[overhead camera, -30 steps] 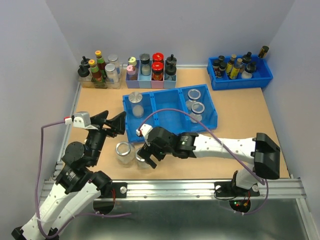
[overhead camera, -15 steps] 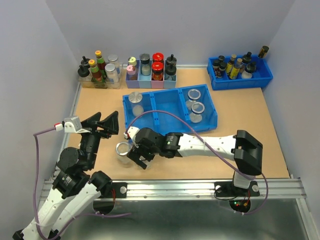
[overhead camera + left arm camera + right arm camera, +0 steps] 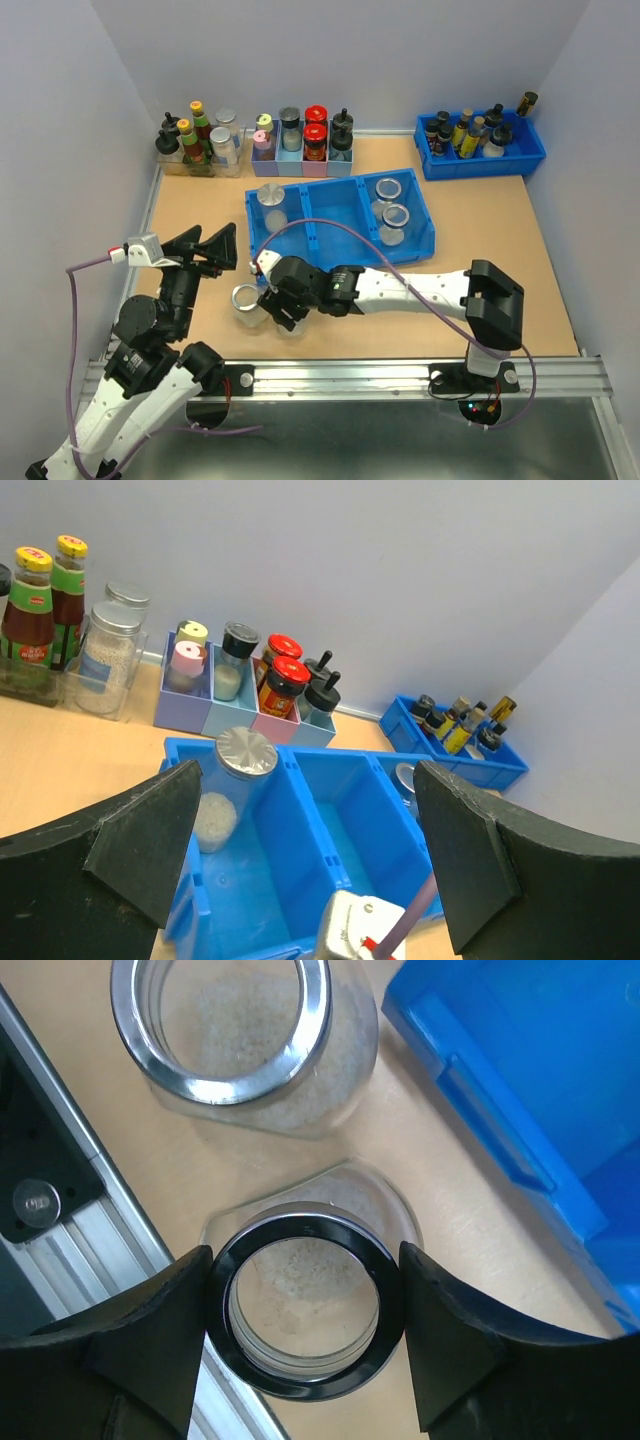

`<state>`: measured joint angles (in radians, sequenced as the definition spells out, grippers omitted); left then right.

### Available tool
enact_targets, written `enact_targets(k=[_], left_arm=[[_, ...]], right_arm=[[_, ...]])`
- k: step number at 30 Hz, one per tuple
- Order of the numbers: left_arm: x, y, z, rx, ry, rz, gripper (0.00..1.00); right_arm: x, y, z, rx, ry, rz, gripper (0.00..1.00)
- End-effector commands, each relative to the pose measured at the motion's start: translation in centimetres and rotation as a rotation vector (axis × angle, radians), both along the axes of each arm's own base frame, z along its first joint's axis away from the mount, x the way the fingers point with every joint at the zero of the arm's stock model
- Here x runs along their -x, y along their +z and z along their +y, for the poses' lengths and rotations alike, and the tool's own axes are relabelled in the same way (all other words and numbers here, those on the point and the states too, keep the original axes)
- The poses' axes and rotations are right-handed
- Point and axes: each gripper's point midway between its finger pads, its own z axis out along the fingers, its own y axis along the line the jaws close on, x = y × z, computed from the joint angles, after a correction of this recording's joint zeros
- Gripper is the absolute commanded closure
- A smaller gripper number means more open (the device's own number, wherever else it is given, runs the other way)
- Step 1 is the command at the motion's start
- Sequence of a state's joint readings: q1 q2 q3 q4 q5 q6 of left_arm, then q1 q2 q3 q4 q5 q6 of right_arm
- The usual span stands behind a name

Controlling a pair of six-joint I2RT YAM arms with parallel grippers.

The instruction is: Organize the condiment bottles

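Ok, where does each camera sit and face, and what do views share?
Top external: fixed above and behind the robot, looking down on the table; both arms show, left gripper and right gripper.
Left wrist: raised, facing the back wall over the blue bin; its fingers frame the bottom corners.
Right wrist: angled down at two open jars; its fingers flush against the near jar, other jar beyond.
Shared: lidded jar in top and left wrist; both open jars in top and right wrist.

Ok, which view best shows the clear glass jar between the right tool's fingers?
Right wrist: the small clear glass jar sits centred between the fingers, rim plainly visible. Top external mostly hides it under the right tool; left wrist misses it.
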<state>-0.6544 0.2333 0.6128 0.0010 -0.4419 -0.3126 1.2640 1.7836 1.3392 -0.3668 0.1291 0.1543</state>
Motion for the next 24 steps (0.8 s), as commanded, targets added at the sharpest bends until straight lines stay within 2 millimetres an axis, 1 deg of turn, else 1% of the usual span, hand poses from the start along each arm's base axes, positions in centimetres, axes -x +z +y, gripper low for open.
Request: enact_targets(k=[1, 2, 4, 5, 6, 7, 8, 9, 10, 11, 12, 13, 15, 16, 17, 18, 19, 20, 21, 22, 23, 24], left_arm=[[0.1, 0.4, 0.1, 0.015, 0.000, -0.023, 0.01], [0.2, 0.5, 0.1, 0.017, -0.002, -0.026, 0.01], [0.1, 0.4, 0.0, 0.012, -0.002, -0.024, 0.01], [0.1, 0.5, 0.0, 0.014, -0.003, -0.025, 0.01], [0.2, 0.5, 0.0, 0.015, -0.004, -0.027, 0.01], [0.1, 0.4, 0.0, 0.012, -0.004, -0.023, 0.01], [0.1, 0.5, 0.0, 0.014, -0.006, -0.026, 0.01], [0.1, 0.4, 0.0, 0.011, -0.004, -0.024, 0.01], [0.1, 0.5, -0.1, 0.009, -0.006, -0.025, 0.01], [-0.1, 0.5, -0.2, 0.006, -0.006, -0.023, 0.01], [-0.1, 0.5, -0.2, 0.006, -0.008, -0.023, 0.01], [-0.1, 0.5, -0.3, 0.005, -0.009, -0.021, 0.01], [-0.2, 0.3, -0.5, 0.000, -0.014, -0.017, 0.01], [-0.2, 0.4, -0.4, 0.000, -0.012, -0.018, 0.01], [-0.2, 0.4, -0.4, 0.002, -0.012, -0.019, 0.01], [-0.1, 0.4, -0.4, 0.003, -0.014, -0.020, 0.01], [-0.2, 0.3, -0.4, 0.001, -0.014, -0.018, 0.01], [-0.2, 0.3, -0.5, 0.003, -0.014, -0.018, 0.01], [-0.2, 0.3, -0.5, 0.004, -0.015, -0.018, 0.01], [-0.2, 0.3, -0.5, 0.004, -0.015, -0.018, 0.01], [-0.1, 0.4, -0.4, 0.006, -0.016, -0.020, 0.01], [-0.2, 0.2, -0.5, 0.004, -0.016, -0.016, 0.01]], right_arm=[[-0.1, 3.5, -1.1, -0.083, -0.072, -0.030, 0.99], [0.0, 4.9, -1.6, -0.115, -0.083, -0.031, 1.00], [0.3, 5.2, -2.9, -0.100, -0.095, -0.024, 1.00], [0.4, 5.8, -3.4, -0.106, -0.108, -0.023, 0.99], [0.4, 7.0, -4.1, -0.123, -0.119, -0.033, 1.00], [0.1, 7.5, -5.4, -0.103, -0.153, -0.053, 1.00], [-0.3, 9.1, -6.2, -0.132, -0.190, -0.072, 1.00], [-0.8, 9.1, -6.7, -0.119, -0.222, -0.088, 1.00], [-1.4, 10.7, -7.7, -0.148, -0.261, -0.109, 1.00], [-3.2, 12.2, -9.1, -0.172, -0.344, -0.136, 0.99], [-4.3, 12.7, -9.8, -0.181, -0.387, -0.145, 1.00], [-6.4, 13.1, -11.2, -0.186, -0.457, -0.158, 1.00], [-8.1, 14.4, -12.0, -0.216, -0.521, -0.170, 1.00], [-9.6, 14.8, -13.0, -0.213, -0.580, -0.200, 1.00], [-10.6, 15.2, -13.6, -0.213, -0.621, -0.215, 0.99], [-11.6, 16.4, -13.8, -0.238, -0.649, -0.230, 0.99], [-12.6, 16.6, -14.0, -0.241, -0.673, -0.236, 1.00], [-14.0, 16.5, -14.5, -0.237, -0.702, -0.236, 0.99], [-15.1, 17.6, -14.3, -0.268, -0.720, -0.251, 1.00], [-15.9, 17.9, -14.4, -0.274, -0.736, -0.260, 0.99], [-17.4, 17.2, -14.5, -0.261, -0.759, -0.254, 1.00], [-18.3, 17.4, -14.3, -0.275, -0.760, -0.251, 1.00]])
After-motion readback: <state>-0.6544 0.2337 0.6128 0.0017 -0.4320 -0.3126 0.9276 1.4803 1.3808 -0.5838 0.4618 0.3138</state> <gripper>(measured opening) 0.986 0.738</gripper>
